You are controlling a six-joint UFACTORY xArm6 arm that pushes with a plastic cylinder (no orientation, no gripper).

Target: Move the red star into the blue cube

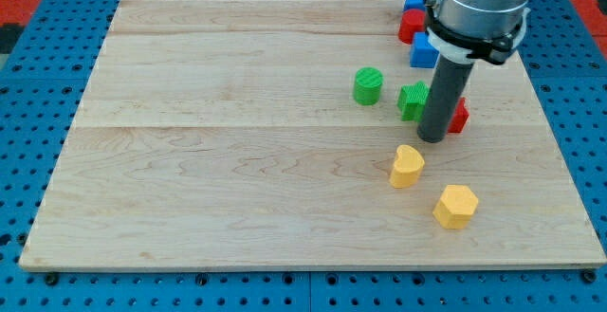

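Observation:
The red star (460,117) lies at the view's right, mostly hidden behind my rod. The blue cube (422,52) sits above it, toward the view's top, partly covered by the arm. My tip (432,139) rests on the board just left of and below the red star, close to it or touching it; I cannot tell which. A green star (411,100) sits right against the rod's left side.
A green cylinder (368,85) lies left of the green star. A red block (409,27) and another blue block (413,0) sit near the top edge. Two yellow blocks (407,166) (455,206) lie below my tip. The wooden board (237,160) ends in blue pegboard.

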